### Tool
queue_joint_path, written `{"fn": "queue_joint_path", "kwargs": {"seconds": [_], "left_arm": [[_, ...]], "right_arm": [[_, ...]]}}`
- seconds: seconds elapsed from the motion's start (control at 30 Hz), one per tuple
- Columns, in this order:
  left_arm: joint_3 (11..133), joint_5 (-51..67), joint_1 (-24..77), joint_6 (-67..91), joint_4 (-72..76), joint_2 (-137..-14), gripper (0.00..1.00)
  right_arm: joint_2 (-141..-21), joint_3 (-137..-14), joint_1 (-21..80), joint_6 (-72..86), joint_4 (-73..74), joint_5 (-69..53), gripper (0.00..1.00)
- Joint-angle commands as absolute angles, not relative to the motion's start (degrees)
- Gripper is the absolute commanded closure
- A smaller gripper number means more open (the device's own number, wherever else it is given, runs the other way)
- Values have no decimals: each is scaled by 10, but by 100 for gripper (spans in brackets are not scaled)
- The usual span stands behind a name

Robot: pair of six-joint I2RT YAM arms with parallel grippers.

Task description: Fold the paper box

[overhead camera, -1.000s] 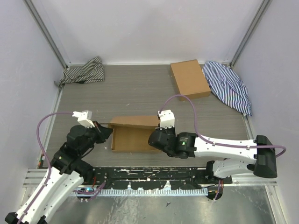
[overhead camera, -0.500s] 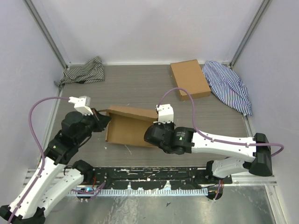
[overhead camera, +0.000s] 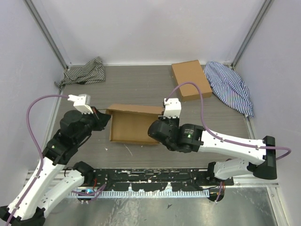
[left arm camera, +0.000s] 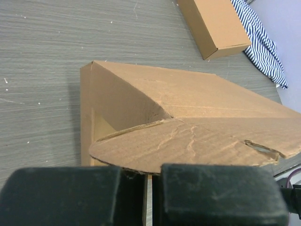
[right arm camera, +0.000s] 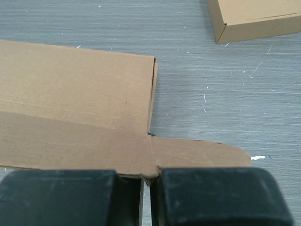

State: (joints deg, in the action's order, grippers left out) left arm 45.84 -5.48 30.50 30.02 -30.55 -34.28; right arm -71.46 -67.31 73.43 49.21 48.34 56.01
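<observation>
The paper box (overhead camera: 134, 126) lies mid-table, brown cardboard, partly folded, with its far panel raised. My left gripper (overhead camera: 105, 117) is at the box's left end, shut on a rounded side flap (left arm camera: 188, 146). The folded panel (left arm camera: 141, 89) rises beyond it. My right gripper (overhead camera: 158, 128) is at the box's right end, mostly hidden under its own wrist in the top view. In the right wrist view the gripper (right arm camera: 146, 197) is shut on the cardboard edge where a tab (right arm camera: 202, 151) meets the wide panel (right arm camera: 75, 94).
A smaller, squarer brown box (overhead camera: 190, 80) lies at the back right, also in the left wrist view (left arm camera: 214, 23) and the right wrist view (right arm camera: 254, 16). A blue striped cloth (overhead camera: 230, 87) lies beside it. A dark striped cloth (overhead camera: 84, 71) is at the back left corner.
Both grippers have carried the paper box away from the arm bases. The box first swung left, then settled squarer to the table.
</observation>
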Motion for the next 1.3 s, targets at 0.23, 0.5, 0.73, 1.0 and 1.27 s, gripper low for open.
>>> {"fn": "queue_joint_path", "kwargs": {"seconds": [0.23, 0.5, 0.73, 1.0, 1.27], "left_arm": [[537, -49, 308, 286, -319, -359, 91], [499, -37, 308, 300, -321, -350, 91], [404, -47, 308, 323, -320, -315, 91], [351, -44, 308, 351, -326, -285, 79], [339, -6, 307, 370, -364, -260, 67]], "right_arm": [[-683, -716, 712, 466, 477, 568, 89], [-692, -701, 701, 465, 469, 553, 88], [-712, -658, 701, 491, 453, 522, 88], [-724, -600, 701, 535, 451, 471, 87], [-707, -559, 701, 532, 443, 373, 60]]}}
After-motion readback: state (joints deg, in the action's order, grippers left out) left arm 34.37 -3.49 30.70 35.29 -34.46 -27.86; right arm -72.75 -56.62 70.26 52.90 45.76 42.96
